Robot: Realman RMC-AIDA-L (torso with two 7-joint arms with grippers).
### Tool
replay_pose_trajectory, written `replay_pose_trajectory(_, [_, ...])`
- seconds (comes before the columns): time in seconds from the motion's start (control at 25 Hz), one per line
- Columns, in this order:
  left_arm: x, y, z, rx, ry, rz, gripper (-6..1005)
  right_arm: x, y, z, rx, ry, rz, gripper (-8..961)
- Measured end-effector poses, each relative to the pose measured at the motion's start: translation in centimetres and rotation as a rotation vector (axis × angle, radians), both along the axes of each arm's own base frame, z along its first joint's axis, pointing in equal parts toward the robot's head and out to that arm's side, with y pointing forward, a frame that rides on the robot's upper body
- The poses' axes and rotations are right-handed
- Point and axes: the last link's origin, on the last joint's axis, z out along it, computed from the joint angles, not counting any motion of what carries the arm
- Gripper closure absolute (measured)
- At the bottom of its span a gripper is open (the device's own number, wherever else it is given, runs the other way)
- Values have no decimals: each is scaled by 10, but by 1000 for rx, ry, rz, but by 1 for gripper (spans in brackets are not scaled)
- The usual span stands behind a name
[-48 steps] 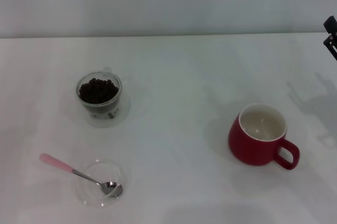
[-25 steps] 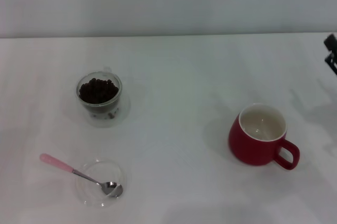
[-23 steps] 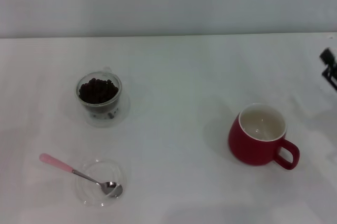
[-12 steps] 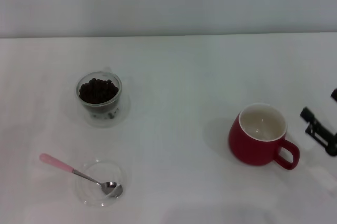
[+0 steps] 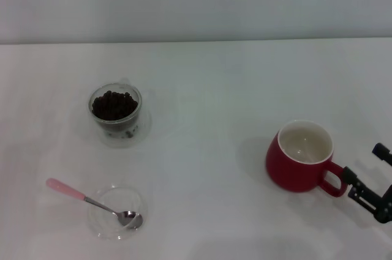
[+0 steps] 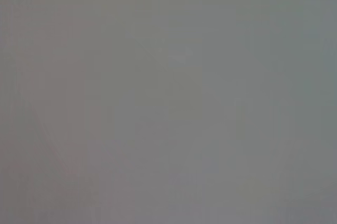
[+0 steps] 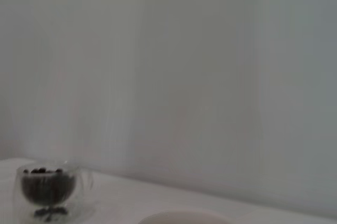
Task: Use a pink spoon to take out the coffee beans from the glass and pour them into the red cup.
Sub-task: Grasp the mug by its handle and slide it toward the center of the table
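The glass (image 5: 115, 115) stands at the left of the table, filled with dark coffee beans (image 5: 113, 104); the right wrist view shows the glass (image 7: 46, 190) too, far off. Nearer the front, the pink spoon (image 5: 92, 202) lies with its metal bowl inside a shallow clear dish and its pink handle pointing back-left. At the right sits the red cup (image 5: 299, 157), cream inside with nothing in it, its loop handle turned front-right. My right gripper (image 5: 365, 163) is open just right of that handle, low over the table, holding nothing. The left gripper is out of view.
A flat clear glass dish (image 5: 104, 223) holds the spoon's bowl near the front left. The white table (image 5: 202, 89) runs back to a pale wall. The cup's cream rim (image 7: 184, 217) shows in the right wrist view. The left wrist view is a blank grey.
My right gripper came from the far right edge toward the front and down, ending beside the red cup's handle. The cup, glass, spoon and dish have not moved.
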Motion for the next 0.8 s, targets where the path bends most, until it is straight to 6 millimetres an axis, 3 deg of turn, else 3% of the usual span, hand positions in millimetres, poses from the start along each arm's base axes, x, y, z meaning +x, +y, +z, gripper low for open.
replay_pose_trajectory(0.44, [-1,-1,0,0,-1,4,105,6,5,-11,-62,-35,-49,118])
replay_pose_trajectory(0.8, [-1,-1,-1,-2,-2,5,105,16,20,-13,-44,-91,-125,122])
